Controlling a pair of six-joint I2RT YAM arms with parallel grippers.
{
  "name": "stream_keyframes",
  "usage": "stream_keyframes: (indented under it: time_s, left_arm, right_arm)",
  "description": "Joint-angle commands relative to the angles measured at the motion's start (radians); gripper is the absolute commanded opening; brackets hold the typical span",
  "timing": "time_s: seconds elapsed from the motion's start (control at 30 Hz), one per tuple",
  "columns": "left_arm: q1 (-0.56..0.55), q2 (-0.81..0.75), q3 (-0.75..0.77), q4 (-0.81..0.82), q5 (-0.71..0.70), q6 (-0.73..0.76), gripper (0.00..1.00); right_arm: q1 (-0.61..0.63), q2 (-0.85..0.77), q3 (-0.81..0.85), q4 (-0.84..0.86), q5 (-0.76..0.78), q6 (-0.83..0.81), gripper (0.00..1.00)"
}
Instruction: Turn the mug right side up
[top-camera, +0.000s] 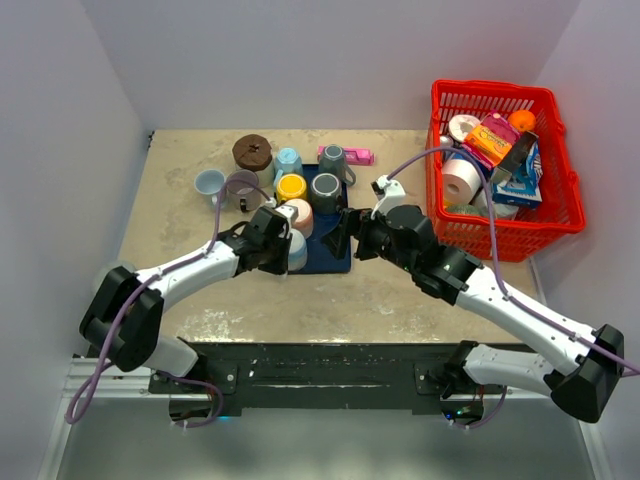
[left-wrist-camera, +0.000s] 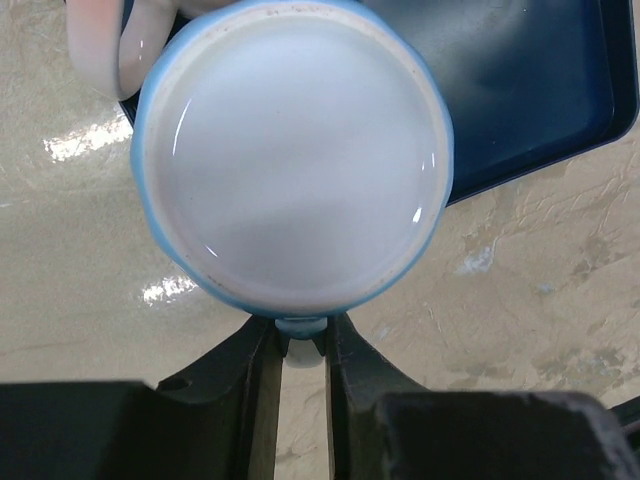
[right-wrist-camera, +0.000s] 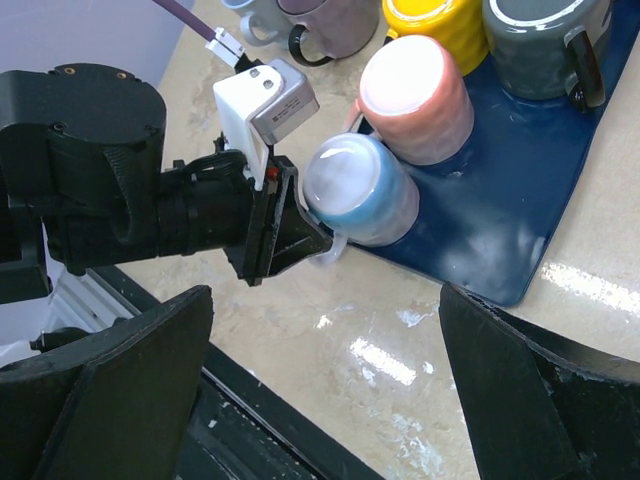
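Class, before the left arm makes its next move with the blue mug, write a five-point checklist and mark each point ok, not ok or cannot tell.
1. Grip: left pincer shut on the blue mug by its handle: ok.
2. Blue mug right side up: not ok; it is tipped, base towards the left wrist camera.
3. Other arm: right pincer open and holding nothing: ok.
4. Gap between blue mug and pink mug: cannot tell.
5. Blue mug lifted off the navy tray: cannot tell.
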Motion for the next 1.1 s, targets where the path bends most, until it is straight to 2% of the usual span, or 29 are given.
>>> stream_keyframes:
  time_s: [0.0, 0.27, 0.4, 0.63, 0.77, 0.93, 1.0, 1.07]
  left_arm:
    - [-0.014, -0.074, 0.036, 0.048, -0.058, -0.031, 0.0]
    - [-0.017, -0.239, 0.079, 0.048, 0.031, -0.047, 0.0]
    - [-0.017, -0.321, 0.108, 0.104, 0.152, -0.071, 0.0]
    - [-0.017, -0.459, 0.095, 0.372, 0.276, -0.169, 0.0]
    - [-0.015, -0.503, 0.11, 0.505, 0.356, -0.307, 0.0]
    - [-0.015, -0.539, 0.092, 0.703, 0.474, -0.454, 0.0]
    - [-0.015, -0.549, 0.087, 0.756, 0.515, -0.487, 0.0]
    - [-0.017, -0.558, 0.085, 0.816, 0.537, -0.519, 0.0]
  right_arm:
    - [-0.005, -0.046, -0.004, 0.017, -0.014, 0.01, 0.98]
    - [-0.003, -0.122, -0.06, 0.008, -0.059, 0.033, 0.98]
    - [-0.003, -0.15, -0.097, 0.066, -0.1, 0.041, 0.98]
    - [-0.003, -0.184, -0.149, 0.219, -0.232, 0.055, 0.98]
    - [-0.003, -0.216, -0.146, 0.359, -0.266, 0.062, 0.98]
    - [-0.005, -0.236, -0.094, 0.448, -0.283, 0.04, 0.97]
    - [-0.003, -0.23, -0.053, 0.447, -0.27, 0.017, 0.96]
    - [-0.003, -0.221, -0.018, 0.44, -0.258, 0.006, 0.88]
